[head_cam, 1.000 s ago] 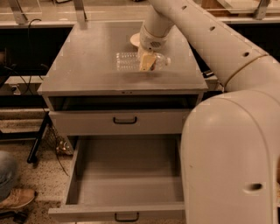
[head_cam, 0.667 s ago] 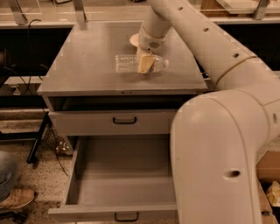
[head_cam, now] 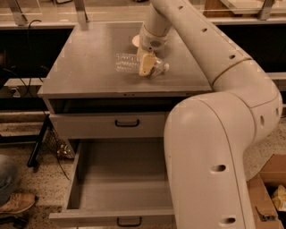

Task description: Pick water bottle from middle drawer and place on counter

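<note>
The water bottle (head_cam: 129,63), clear and ribbed, lies on its side on the grey counter (head_cam: 85,67), cap end pointing right. My gripper (head_cam: 146,64) comes down from above and straddles the bottle near its cap end, its cream tip in front of the bottle. The middle drawer (head_cam: 120,179) is pulled out below, with a bare floor and a black bar handle (head_cam: 129,221). My arm's large cream links (head_cam: 210,147) cover the drawer's right part.
A cream bowl (head_cam: 135,41) sits on the counter just behind the gripper. A closed drawer with a black handle (head_cam: 127,123) is above the open one. A pale ledge with metal posts (head_cam: 80,11) runs along the back. A shoe (head_cam: 18,203) is at lower left, a cardboard box (head_cam: 268,188) at lower right.
The gripper and bottle stay in about the same spot on the counter. The arm's near links have swung and now uncover the box at lower right.
</note>
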{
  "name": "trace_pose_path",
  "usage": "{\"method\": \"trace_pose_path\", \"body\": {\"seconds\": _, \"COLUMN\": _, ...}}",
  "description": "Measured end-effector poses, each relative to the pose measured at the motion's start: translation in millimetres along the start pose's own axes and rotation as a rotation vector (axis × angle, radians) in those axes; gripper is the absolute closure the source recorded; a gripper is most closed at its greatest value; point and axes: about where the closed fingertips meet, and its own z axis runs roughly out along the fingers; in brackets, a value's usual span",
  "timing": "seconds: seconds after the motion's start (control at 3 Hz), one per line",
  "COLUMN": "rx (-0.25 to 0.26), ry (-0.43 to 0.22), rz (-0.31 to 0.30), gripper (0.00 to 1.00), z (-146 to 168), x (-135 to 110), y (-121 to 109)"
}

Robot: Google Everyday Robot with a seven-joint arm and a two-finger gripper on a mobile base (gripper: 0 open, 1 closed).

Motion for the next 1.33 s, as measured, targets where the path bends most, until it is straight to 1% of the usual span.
{"method": "trace_pose_path", "body": {"seconds": 0.33, "rx": -0.004, "ry": -0.012, "rz": 0.004, "gripper": 0.0, "z": -3.1, "x": 2.5, "y": -2.3}}
{"method": "trace_pose_path", "body": {"seconds": 0.67, "rx": -0.004, "ry": -0.012, "rz": 0.005, "gripper": 0.0, "z": -3.3, "x": 2.6, "y": -2.3}}
{"method": "trace_pose_path", "body": {"seconds": 1.0, "rx": 0.037, "ry": -0.005, "rz": 0.029, "gripper": 0.0, "z": -29.6, "x": 14.5, "y": -1.7}}
{"method": "trace_pose_path", "body": {"seconds": 1.33, "rx": 0.097, "ry": 0.005, "rz": 0.055, "gripper": 0.0, "z": -66.5, "x": 26.9, "y": 0.5}}
